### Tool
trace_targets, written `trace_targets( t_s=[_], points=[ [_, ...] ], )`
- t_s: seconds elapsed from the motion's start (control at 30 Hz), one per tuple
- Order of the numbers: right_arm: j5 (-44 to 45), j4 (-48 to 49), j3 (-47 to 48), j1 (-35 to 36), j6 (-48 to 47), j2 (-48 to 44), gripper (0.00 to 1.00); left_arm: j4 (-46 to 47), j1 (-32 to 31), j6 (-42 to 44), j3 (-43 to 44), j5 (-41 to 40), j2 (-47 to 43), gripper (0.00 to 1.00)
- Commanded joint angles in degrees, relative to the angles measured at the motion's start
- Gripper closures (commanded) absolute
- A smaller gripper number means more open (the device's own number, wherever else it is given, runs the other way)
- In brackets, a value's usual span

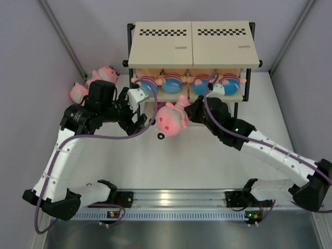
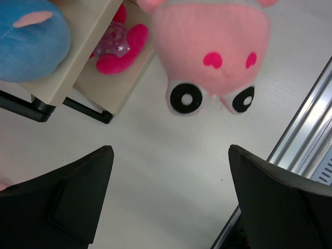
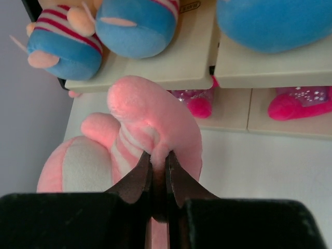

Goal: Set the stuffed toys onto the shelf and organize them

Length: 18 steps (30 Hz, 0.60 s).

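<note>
At shelf [image 1: 193, 47] front: right gripper [image 3: 158, 158] pinches pink toy [image 3: 155, 119] by a fold
Left gripper [image 2: 170, 151]: spread, empty
Advice: keep the pinch, hold toy low for left gripper to take, then release right

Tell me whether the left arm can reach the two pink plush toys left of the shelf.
Probably yes: the left claw is open and empty, and both pink plush toys lie uncovered beside that arm.

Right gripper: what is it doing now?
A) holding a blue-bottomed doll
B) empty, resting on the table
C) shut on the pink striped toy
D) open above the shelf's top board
C: in the right wrist view the right gripper is pinched shut on a fold of the pink striped toy.
</note>
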Motion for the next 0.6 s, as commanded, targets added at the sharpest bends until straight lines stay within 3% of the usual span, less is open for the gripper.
trace_targets(
  t_s=[0.0, 0.23, 0.5, 0.53, 0.57],
  points=[
    [5.10, 8.55, 2.33, 4.32, 2.12, 1.79, 1.00, -0.20, -1.30, -0.12, 1.88, 1.87, 1.28, 0.02],
    [5.37, 9.87, 4.96, 7.84, 2.38, 6.27, 1.00, 4.80, -6.75, -1.61, -0.23, -3.03, 5.77, 0.01],
    [-0.08, 14.08, 2.42, 8.11, 2.73, 2.50, 1.00, 9.99, -7.63, -1.35, -5.58, -4.02, 6.38, 0.01],
    [-1.30, 15.14, 2.07, 8.11, 2.99, 2.32, 1.00, 10.17, -7.63, -1.35, -6.03, -3.50, 6.65, 0.04],
    [-4.19, 15.84, 1.11, 8.11, 3.43, 2.15, 1.00, 10.17, -7.63, -1.17, -6.12, -2.97, 6.82, 0.25]
  ],
)
